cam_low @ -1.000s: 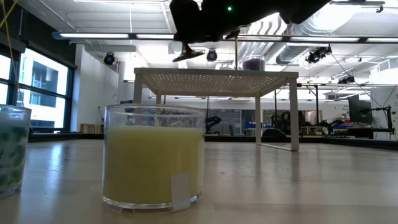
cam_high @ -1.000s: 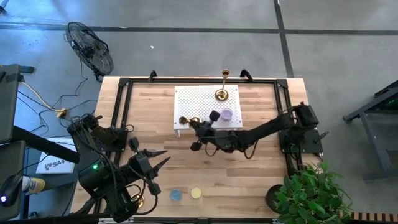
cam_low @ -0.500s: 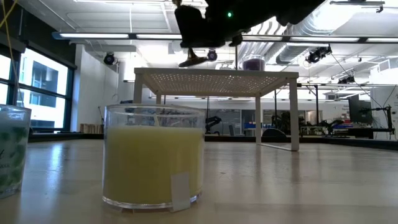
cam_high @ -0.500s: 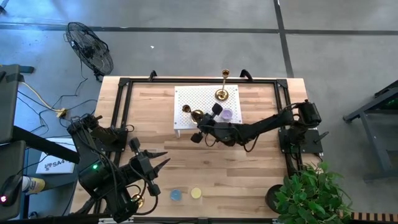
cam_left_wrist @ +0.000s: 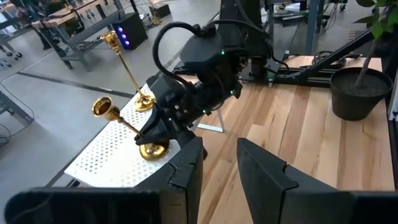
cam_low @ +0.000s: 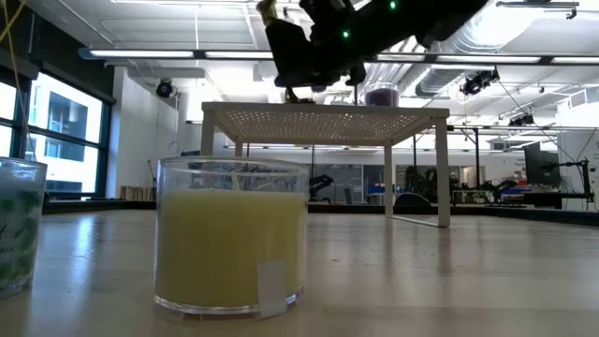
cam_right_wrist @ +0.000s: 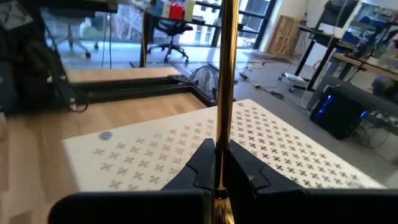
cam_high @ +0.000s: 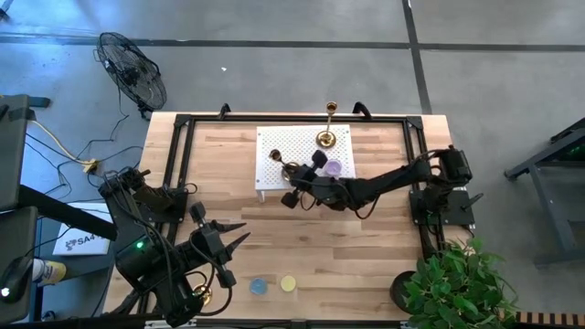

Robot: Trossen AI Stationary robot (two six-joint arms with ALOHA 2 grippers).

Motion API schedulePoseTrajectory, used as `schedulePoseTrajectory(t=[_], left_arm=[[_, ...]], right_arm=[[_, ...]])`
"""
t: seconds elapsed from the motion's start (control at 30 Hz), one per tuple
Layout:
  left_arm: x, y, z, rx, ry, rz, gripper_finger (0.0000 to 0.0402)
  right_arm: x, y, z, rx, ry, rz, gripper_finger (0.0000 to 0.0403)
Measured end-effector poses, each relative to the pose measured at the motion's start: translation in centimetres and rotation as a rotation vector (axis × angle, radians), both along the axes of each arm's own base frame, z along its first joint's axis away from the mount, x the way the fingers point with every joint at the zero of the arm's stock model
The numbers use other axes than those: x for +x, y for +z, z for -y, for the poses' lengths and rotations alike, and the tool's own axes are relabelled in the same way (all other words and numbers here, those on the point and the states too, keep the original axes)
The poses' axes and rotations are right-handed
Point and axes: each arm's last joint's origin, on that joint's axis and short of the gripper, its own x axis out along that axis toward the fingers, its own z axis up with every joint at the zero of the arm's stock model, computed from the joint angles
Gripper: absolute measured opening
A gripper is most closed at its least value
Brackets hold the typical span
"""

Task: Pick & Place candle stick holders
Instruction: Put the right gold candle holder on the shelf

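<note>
A white perforated stand (cam_high: 302,151) sits at the table's far middle. A tall slim gold candle stick holder (cam_high: 327,123) stands upright on its far edge, resting on its round base (cam_left_wrist: 144,99). My right gripper (cam_high: 292,174) reaches over the stand's left part and is shut on a second gold candle stick holder (cam_left_wrist: 124,124), which leans toward the table's left. My left gripper (cam_high: 236,233) hovers open above the table's near left, with nothing between its fingers (cam_left_wrist: 186,165). My right gripper pinches the holder's slim stem (cam_right_wrist: 222,124) between its two fingers, low on the stem, just above the round base (cam_left_wrist: 152,150). The fingers come nearly level from the table's right and lie across the stem. The holder is tilted, its cup (cam_left_wrist: 102,107) up, its base at the stand's top.
A purple candle (cam_high: 334,168) stands on the stand's right part, close to my right arm. A blue candle (cam_high: 259,286) and a yellow candle in a glass (cam_high: 289,284) stand near the table's front edge. A small gold piece (cam_high: 203,294) shows under my left arm.
My right gripper has carried the holder from the stand's near left corner toward the far edge, over the stand, and has rolled. The holder has tipped more upright and its base has come down to the stand's top.
</note>
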Motion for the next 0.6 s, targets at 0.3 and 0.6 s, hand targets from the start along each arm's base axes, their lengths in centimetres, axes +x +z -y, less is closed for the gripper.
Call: schedulePoseTrajectory(t=[0.3,0.6], left_arm=[[0.0,0.0,0.0,-0.002,-0.001,-0.002,0.0097],[0.0,0.0,0.0,-0.002,-0.001,-0.002,0.0097]], right_arm=[[-0.8,-1.2,0.7,0.055,0.001,0.071,0.001],[-0.9,-1.3,0.7,0.052,-0.008,0.066,0.0022]])
